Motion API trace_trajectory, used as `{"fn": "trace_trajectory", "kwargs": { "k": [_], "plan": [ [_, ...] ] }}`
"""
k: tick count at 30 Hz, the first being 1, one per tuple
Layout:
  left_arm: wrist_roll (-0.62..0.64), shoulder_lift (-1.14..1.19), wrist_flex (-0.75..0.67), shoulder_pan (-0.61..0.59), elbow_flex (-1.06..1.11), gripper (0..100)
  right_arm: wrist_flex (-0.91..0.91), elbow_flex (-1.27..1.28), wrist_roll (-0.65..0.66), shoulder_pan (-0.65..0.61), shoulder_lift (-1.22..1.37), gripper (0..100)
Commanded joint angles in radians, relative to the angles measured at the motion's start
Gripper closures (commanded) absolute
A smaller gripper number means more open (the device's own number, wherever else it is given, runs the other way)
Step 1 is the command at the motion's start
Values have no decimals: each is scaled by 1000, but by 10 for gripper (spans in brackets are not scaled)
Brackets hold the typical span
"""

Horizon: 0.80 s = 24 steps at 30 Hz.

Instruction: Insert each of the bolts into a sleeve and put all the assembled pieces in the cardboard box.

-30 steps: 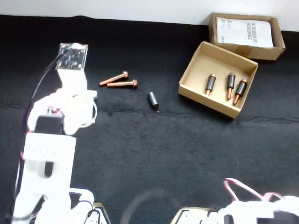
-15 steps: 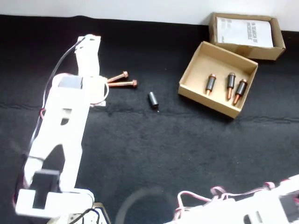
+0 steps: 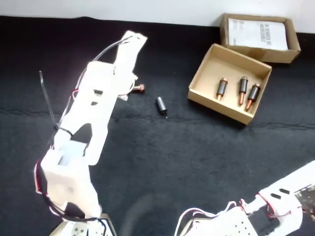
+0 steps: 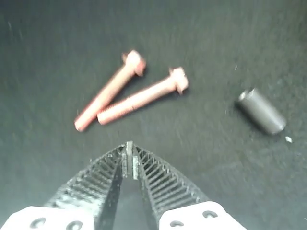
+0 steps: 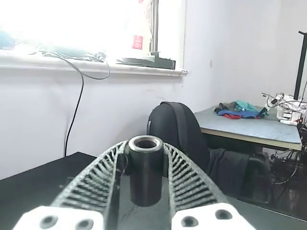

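The black-covered table (image 3: 197,162) ends at its far edge against a pale wall. A wide stretch of cloth runs between the two arms, from the near edge up to the parts.

The left arm (image 3: 93,113) stretches from the near left corner toward the far middle and covers most of the bolts in the high view. The right arm (image 3: 275,206) lies low at the near right corner, well apart from everything on the table.

The cardboard box (image 3: 206,81) sits at the far right, turned at an angle. Three assembled pieces (image 3: 243,89) lie side by side in it, close to its near wall. Just behind it, near the far edge, a second box (image 3: 280,55) holds a printed sheet.

The right gripper (image 5: 145,148) is raised and faces out into the room. Its fingers are closed around an upright black sleeve (image 5: 145,177).

The left gripper (image 4: 128,160) hangs over the cloth near the bolts' threaded ends. Its tips are pressed together with nothing between them.

Two copper bolts (image 4: 141,96) lie touching along part of their shafts, heads toward the loose sleeve (image 4: 261,111). That sleeve lies on its side near them, between the bolts and the cardboard box, with bare cloth on either side.
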Motion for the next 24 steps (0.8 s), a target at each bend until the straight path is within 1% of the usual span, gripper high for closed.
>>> {"fn": "trace_trajectory", "kwargs": {
  "k": [1,3,6,9,11,15,18,20,24],
  "plan": [
    [-112,33,-12,12,-110,990,-2,136,12,-15,-25,992],
    [-204,64,-12,8,-139,990,5,137,8,-15,-25,992],
    [-356,94,-12,7,-165,990,5,137,-44,-7,-25,992],
    [-485,116,-12,10,-186,990,5,137,-49,-7,-25,992],
    [-542,134,-18,21,-202,990,5,137,-49,-8,-25,992],
    [-600,182,-20,53,-252,990,5,134,-49,-16,-25,992],
    [-680,229,-15,74,-285,991,8,134,-49,-35,-18,992],
    [-747,262,-14,88,-303,992,48,134,-49,-38,-24,992],
    [-839,335,-20,93,-348,992,148,133,-49,-59,-25,992]
  ]
}}
